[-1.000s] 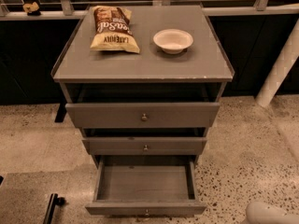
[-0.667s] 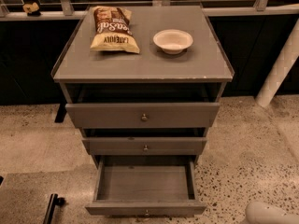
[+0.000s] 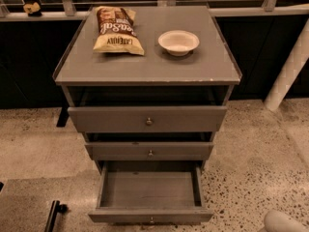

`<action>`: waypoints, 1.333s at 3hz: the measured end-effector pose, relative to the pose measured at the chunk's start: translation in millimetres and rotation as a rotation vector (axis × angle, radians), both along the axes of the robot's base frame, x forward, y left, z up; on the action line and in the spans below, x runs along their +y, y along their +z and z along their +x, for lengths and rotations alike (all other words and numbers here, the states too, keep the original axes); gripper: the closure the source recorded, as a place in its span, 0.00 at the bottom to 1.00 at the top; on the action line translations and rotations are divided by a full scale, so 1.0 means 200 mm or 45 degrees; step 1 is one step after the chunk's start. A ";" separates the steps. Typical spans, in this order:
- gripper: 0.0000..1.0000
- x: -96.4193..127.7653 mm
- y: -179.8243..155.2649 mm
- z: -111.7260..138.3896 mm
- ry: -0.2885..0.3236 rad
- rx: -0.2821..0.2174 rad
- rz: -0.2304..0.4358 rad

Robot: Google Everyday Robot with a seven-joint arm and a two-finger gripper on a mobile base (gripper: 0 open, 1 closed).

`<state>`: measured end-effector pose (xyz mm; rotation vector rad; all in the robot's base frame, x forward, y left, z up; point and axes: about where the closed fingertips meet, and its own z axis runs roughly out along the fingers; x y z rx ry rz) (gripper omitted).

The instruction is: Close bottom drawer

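Note:
The grey wooden cabinet (image 3: pixel 147 69) stands in the middle of the view. Its bottom drawer (image 3: pixel 149 190) is pulled far out toward me, and its plain grey box is empty. The low front panel (image 3: pixel 120 216) sits near the bottom edge of the view, with a small round knob (image 3: pixel 151 220). The middle drawer (image 3: pixel 149 151) and the top drawer (image 3: pixel 147 119) each stick out a little. My gripper is out of view. Only a white rounded part of my arm (image 3: pixel 284 222) shows at the bottom right corner, right of the open drawer.
A bag of chips (image 3: pixel 117 29) and a white bowl (image 3: pixel 178 42) lie on the cabinet top. A white pole (image 3: pixel 286 74) leans at the right. A black bar (image 3: pixel 52 215) lies on the speckled floor at the bottom left. A dark wall with a railing runs behind.

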<state>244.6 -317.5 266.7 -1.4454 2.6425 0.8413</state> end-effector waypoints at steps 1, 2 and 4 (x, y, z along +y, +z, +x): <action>0.00 0.03 -0.10 0.04 0.061 0.049 0.116; 0.00 0.17 -0.28 0.17 0.138 0.063 0.152; 0.00 0.19 -0.29 0.16 0.143 0.044 0.155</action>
